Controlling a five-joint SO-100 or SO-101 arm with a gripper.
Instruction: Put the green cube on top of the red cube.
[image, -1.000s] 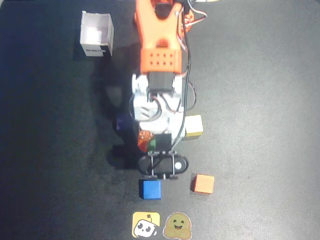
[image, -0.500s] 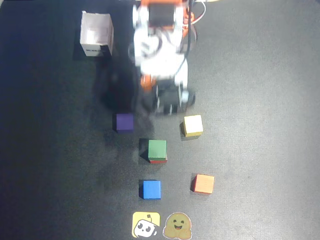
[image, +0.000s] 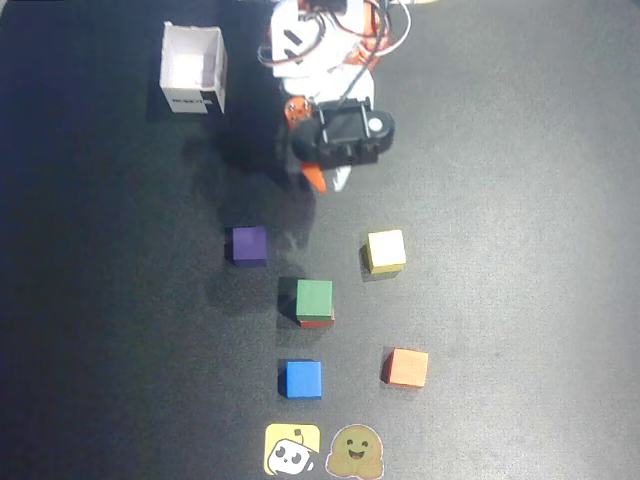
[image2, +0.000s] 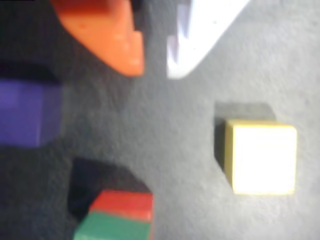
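The green cube sits squarely on top of the red cube, of which only a thin strip shows at the lower edge in the overhead view. In the wrist view the green cube and the red cube under it appear at the bottom edge. My gripper is drawn back near the arm's base, well above the stack and not touching it. It is open and holds nothing. Bare mat shows between the orange finger and the white finger, and the gripper is raised off the mat.
Around the stack lie a purple cube, a yellow cube, a pale orange cube and a blue cube. A white open box stands at the top left. Two stickers lie at the bottom edge.
One second ago the gripper was low over the stack; it has since let go and pulled back up toward the base. The green cube stays on the red cube.
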